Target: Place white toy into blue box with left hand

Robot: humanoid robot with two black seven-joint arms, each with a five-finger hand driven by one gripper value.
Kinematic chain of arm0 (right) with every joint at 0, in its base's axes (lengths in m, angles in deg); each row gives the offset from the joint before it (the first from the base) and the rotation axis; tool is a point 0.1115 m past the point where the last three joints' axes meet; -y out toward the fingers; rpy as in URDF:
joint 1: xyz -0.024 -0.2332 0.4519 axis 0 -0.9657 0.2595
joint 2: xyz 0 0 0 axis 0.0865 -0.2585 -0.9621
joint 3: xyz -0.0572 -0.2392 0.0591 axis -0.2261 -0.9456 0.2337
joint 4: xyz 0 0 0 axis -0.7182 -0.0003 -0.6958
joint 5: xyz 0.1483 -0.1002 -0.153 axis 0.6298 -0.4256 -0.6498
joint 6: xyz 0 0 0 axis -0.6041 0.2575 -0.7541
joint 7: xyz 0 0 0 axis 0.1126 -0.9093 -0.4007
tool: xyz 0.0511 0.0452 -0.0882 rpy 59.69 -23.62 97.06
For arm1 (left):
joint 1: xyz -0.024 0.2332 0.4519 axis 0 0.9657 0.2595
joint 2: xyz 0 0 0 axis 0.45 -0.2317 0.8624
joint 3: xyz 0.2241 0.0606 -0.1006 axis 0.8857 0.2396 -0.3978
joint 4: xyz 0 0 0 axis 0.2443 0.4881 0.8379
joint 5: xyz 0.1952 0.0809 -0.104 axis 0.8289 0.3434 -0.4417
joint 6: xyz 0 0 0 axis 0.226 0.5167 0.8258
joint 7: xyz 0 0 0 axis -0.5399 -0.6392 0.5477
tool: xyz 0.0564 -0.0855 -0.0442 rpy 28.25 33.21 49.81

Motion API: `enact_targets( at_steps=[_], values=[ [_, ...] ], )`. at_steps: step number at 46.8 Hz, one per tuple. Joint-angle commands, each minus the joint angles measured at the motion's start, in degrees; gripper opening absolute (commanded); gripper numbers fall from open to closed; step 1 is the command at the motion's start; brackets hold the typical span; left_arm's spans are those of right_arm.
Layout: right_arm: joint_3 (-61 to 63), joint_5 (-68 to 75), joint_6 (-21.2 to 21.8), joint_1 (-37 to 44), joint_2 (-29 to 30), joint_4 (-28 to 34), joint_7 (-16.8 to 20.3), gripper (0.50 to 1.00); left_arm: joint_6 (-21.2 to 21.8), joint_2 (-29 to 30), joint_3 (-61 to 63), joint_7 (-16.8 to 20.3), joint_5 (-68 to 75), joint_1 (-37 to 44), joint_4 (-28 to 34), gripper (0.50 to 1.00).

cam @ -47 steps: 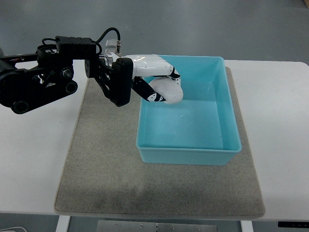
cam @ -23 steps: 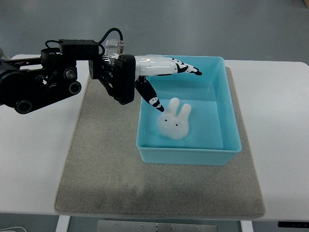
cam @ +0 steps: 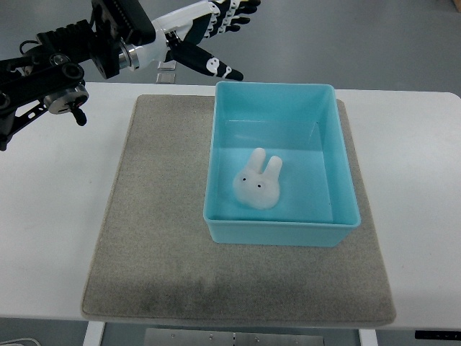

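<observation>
A white rabbit-shaped toy lies on the floor of the blue box, near its front left, ears pointing to the upper right. The box stands on a grey mat. My left hand is raised above the table's far edge, up and to the left of the box, with its white and black fingers spread and holding nothing. Its black arm comes in from the upper left. The right arm is out of the picture.
The mat lies on a white table. Two small grey square pieces are just beyond the table's far edge, under the left hand.
One second ago the left hand held the toy over the box. It let go, the toy dropped onto the box floor, and the hand then rose and drew back to the upper left.
</observation>
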Motion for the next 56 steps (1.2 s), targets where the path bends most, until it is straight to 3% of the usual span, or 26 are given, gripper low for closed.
enact_targets(
  at_steps=[1, 10, 16, 22, 44, 56],
  values=[
    [0.0, 0.0, 0.0, 0.0, 0.0, 0.0, 0.0, 0.936, -5.0, 0.3, -1.1, -0.5, -5.9, 0.7, 3.7, 0.999],
    [0.0, 0.0, 0.0, 0.0, 0.0, 0.0, 0.0, 0.936, -13.6, 0.4, -3.7, -4.1, -16.8, 2.2, 13.7, 0.999],
    [0.0, 0.0, 0.0, 0.0, 0.0, 0.0, 0.0, 0.936, -17.5, 0.3, -3.8, -10.1, -24.3, 2.6, 19.7, 0.999],
    [0.0, 0.0, 0.0, 0.0, 0.0, 0.0, 0.0, 0.936, -20.3, 0.4, -4.6, -13.7, -32.8, 5.0, 21.6, 0.999],
    [0.0, 0.0, 0.0, 0.0, 0.0, 0.0, 0.0, 0.936, -20.7, 0.3, -20.9, -21.6, -39.9, 18.4, 20.9, 0.999],
    [0.0, 0.0, 0.0, 0.0, 0.0, 0.0, 0.0, 0.936, -21.6, 0.4, -21.5, -22.3, -39.9, 20.5, 21.1, 0.999]
  ],
)
